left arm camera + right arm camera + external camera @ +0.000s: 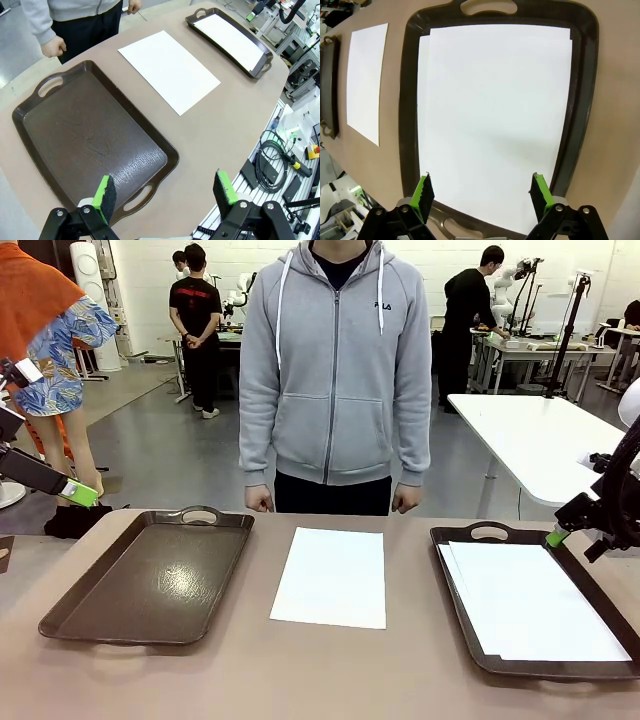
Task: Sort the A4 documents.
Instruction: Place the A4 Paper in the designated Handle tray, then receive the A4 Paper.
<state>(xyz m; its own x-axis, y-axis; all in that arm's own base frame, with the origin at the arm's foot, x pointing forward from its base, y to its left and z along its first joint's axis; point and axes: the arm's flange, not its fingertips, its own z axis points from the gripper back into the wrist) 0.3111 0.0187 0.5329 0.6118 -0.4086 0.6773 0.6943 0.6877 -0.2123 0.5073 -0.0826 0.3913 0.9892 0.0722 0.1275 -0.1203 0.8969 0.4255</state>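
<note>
White A4 documents [329, 576]; dark brown trays [150, 580]; grey hoodie [335, 370].

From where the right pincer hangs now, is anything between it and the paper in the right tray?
Nothing visible. The right pincer hangs open over the white sheets stacked in the right tray, with only air between its pads and the top sheet. The person's hands stay at the far edge, away from that tray.

Left gripper [166, 192] fingers spread over the near edge of the worktop [220, 125]; 1 empty tray [35, 120], 1 loose sheet [168, 69], far tray [260, 67] holding sheets [227, 40].
</note>
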